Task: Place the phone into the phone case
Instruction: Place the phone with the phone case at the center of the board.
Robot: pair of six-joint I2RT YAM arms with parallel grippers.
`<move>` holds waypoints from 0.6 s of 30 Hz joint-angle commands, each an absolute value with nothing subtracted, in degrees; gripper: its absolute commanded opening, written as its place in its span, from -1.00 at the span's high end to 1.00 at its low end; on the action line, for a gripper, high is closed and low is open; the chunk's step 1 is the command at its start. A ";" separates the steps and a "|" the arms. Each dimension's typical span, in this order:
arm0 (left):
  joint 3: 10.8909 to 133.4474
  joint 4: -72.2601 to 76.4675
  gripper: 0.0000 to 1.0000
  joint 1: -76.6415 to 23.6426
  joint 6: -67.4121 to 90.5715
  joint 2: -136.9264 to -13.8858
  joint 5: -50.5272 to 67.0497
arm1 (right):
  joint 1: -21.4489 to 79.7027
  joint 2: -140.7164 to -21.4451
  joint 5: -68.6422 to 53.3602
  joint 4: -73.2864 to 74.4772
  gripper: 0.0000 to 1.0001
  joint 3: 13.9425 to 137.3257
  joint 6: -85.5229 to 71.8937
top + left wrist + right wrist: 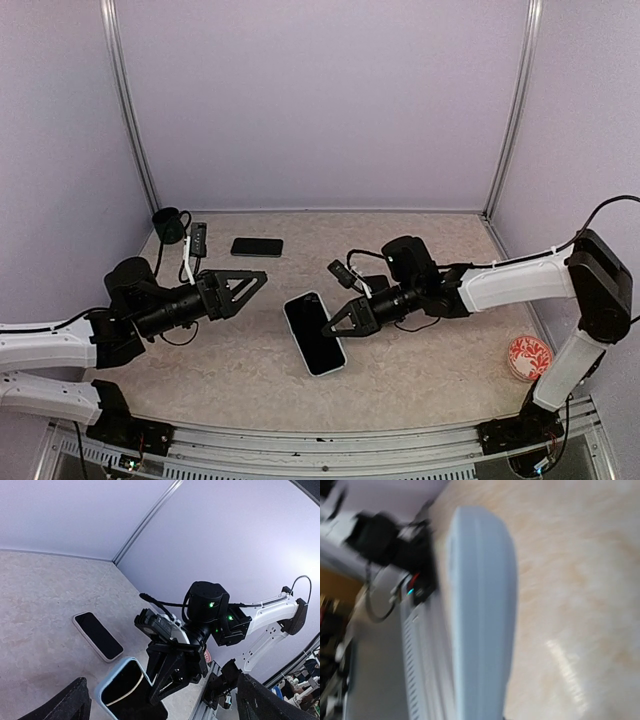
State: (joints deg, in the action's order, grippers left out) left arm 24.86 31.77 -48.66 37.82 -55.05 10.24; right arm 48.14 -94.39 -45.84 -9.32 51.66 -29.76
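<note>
A pale blue phone case (326, 372) is held tilted above mid-table with the black phone (312, 335) in it, screen up. A pale line crosses the screen in the left wrist view, where the phone (125, 687) sits inside the case rim (106, 681). My right gripper (330, 327) is shut on the case's right edge. Its wrist view is blurred and filled by the case's side (480, 620), and its fingers do not show there. My left gripper (255, 283) hangs open just left of the case, holding nothing, its fingers (75, 702) at the frame's lower corners.
A second dark phone (257, 246) lies flat toward the back; it shows a light rim in the left wrist view (97, 636). A black mug (170, 225) stands back left. A red patterned dish (529, 357) sits front right.
</note>
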 commanded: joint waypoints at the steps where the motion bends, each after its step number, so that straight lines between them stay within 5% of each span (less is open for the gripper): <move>1: 22.85 29.26 -0.98 -48.16 39.04 -51.83 4.92 | 46.09 -98.94 -40.98 -11.66 1.00 56.53 -36.95; 18: 19.34 29.48 -0.98 -48.16 41.17 -48.13 4.13 | 38.60 -113.07 -41.06 -9.76 1.00 67.39 -45.90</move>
State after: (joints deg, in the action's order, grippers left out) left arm 20.08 29.74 -48.56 40.80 -48.60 4.82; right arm 40.69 -110.91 -37.63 -7.94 64.31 -43.64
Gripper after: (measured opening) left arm 0.988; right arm 0.079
